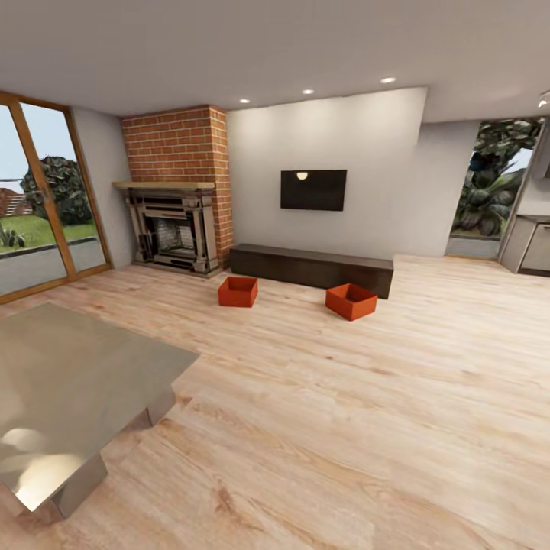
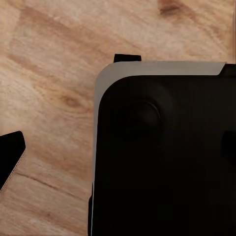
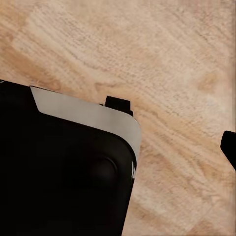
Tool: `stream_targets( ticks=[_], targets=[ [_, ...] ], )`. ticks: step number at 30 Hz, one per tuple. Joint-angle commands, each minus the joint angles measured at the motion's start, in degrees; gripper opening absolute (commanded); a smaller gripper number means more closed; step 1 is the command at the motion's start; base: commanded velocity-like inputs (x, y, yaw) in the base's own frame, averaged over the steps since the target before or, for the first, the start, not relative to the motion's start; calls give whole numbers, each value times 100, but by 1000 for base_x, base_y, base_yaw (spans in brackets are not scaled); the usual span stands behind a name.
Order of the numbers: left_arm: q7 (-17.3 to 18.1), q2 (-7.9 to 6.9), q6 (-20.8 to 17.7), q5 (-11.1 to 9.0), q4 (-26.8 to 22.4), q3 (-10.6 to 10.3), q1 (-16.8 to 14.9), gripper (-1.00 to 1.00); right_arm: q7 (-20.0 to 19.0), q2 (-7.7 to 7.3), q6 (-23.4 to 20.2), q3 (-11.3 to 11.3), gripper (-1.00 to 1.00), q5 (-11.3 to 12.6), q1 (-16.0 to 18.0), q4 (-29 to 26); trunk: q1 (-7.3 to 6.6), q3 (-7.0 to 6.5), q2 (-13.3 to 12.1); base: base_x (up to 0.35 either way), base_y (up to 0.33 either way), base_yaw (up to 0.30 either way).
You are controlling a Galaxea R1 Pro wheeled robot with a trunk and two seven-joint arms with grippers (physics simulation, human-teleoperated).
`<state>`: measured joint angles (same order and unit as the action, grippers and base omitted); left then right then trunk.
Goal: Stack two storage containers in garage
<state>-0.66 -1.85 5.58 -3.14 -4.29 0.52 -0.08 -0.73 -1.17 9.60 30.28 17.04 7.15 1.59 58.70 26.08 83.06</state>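
Note:
Two orange-red open-top storage containers stand on the living room's light wood floor, far ahead of me in the head view. One container (image 1: 237, 292) sits near the fireplace end of the long dark cabinet (image 1: 309, 267). The other container (image 1: 351, 301) sits to its right, turned at an angle, close to the cabinet's front. Both look empty. My left gripper (image 2: 118, 152) hangs over the wood floor and my own dark base, one fingertip (image 2: 11, 156) at the picture's edge. My right gripper (image 3: 118, 147) hangs likewise, its fingertip (image 3: 230, 147) at the edge. Nothing is held.
A shiny metal table (image 1: 69, 382) stands close at my lower left. A brick fireplace (image 1: 172, 229) and glass doors (image 1: 38, 198) line the left side, and a TV (image 1: 313, 189) hangs above the cabinet. An opening (image 1: 489, 191) lies at the far right. Wide wood floor separates me from the containers.

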Motion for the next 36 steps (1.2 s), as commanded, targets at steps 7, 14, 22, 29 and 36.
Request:
stream_targets(
  ticks=[7,14,22,29,36],
  targets=[
    [-4,0,13,-33,-1,1,-1,100,-7,3,33,48,100,53,6,17,3,5,2,322,0,0],
    [-4,0,13,-35,-1,1,-1,100,-7,3,33,48,100,53,6,17,3,5,2,322,0,0],
    [-4,0,13,-32,-1,1,-1,100,-7,5,33,48,100,53,6,17,3,5,2,322,0,0],
    [-4,0,13,-33,-1,1,-1,100,-7,11,33,48,100,53,6,17,3,5,2,322,0,-1],
    [-4,0,13,-35,-1,1,-1,100,-7,11,33,48,100,53,6,17,3,5,2,322,0,-150]
  ],
)
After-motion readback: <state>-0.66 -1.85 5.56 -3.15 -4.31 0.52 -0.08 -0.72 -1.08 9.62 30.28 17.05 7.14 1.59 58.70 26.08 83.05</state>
